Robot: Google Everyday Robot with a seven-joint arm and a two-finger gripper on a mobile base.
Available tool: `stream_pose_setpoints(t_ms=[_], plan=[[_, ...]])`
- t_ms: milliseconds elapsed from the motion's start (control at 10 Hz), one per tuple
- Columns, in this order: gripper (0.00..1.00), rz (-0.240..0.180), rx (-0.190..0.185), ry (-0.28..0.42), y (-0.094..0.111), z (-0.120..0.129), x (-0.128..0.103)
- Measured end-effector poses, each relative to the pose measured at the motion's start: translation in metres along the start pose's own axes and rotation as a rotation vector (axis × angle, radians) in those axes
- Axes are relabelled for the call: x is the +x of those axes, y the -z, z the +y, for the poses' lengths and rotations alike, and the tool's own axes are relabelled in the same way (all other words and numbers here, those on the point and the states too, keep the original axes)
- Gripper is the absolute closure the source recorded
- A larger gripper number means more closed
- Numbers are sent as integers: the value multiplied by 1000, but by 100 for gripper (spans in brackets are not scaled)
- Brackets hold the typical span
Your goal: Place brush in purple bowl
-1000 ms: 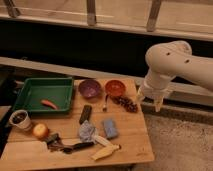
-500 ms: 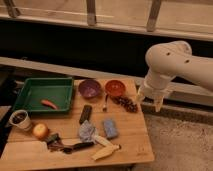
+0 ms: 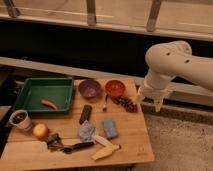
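My gripper [image 3: 150, 99] hangs spread and empty, well right of the purple bowl [image 3: 90, 89]; the brush [image 3: 79, 146] lies well in front of that bowl, handle running left-right

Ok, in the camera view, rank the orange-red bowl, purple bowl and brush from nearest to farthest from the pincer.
The pincer hangs off the table's right edge.
1. Orange-red bowl, back right.
2. Purple bowl, back middle.
3. Brush, front left.
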Motion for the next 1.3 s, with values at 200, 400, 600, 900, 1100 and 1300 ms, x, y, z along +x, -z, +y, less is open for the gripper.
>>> stream_pose_setpoints(t_ms=[200, 400, 600, 900, 1100, 1300], plan=[[35, 0, 0, 0, 0, 0, 0], [35, -2, -6, 13, 1, 3, 1], [35, -8, -25, 52, 3, 23, 3], [35, -26, -50, 149, 12, 83, 10], [35, -32, -67, 237, 19, 130, 22], [35, -28, -104, 338, 26, 178, 43]])
